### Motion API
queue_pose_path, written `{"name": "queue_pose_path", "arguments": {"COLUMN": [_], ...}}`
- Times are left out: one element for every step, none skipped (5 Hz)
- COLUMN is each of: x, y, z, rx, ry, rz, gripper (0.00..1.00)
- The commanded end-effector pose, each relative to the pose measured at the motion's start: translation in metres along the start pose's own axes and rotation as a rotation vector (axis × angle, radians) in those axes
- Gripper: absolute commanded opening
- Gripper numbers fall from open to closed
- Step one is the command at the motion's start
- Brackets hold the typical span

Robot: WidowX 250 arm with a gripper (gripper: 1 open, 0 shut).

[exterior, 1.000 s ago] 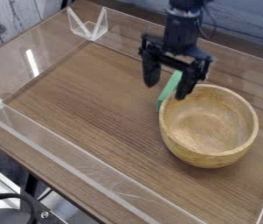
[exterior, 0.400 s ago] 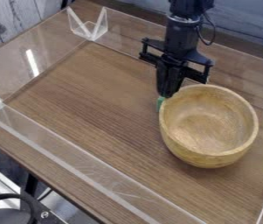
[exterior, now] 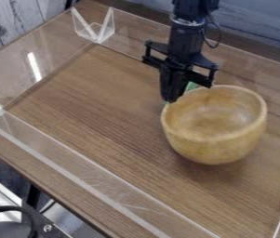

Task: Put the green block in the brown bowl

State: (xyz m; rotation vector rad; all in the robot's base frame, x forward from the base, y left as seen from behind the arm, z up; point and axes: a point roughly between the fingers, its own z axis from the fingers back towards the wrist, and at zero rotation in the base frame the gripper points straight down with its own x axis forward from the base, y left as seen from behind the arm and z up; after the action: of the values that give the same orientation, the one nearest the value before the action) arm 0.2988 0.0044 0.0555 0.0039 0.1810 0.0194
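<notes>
One arm was all I had, and its fingers [exterior: 172, 93] pointed straight down, pressed together just left of the brown bowl [exterior: 216, 124], right at its rim. From my view only a bit of the green block showed; the rest was hidden, so I couldn't tell whether they pinched it. That bowl sat on the wooden surface [exterior: 92, 102].
</notes>
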Motion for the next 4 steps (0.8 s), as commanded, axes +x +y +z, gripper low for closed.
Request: {"name": "queue_pose_path", "arguments": {"x": [0.004, -0.001, -0.004, -0.001], "y": [-0.007, -0.018, 0.002, 0.010], "z": [0.004, 0.001, 0.001, -0.001], "rx": [0.000, 0.000, 0.006, 0.008], "ry": [-0.027, -0.022, -0.023, -0.023], "rz": [-0.017, -0.050, -0.025, -0.010], "gripper": [0.00, 0.00, 0.00, 0.00]}}
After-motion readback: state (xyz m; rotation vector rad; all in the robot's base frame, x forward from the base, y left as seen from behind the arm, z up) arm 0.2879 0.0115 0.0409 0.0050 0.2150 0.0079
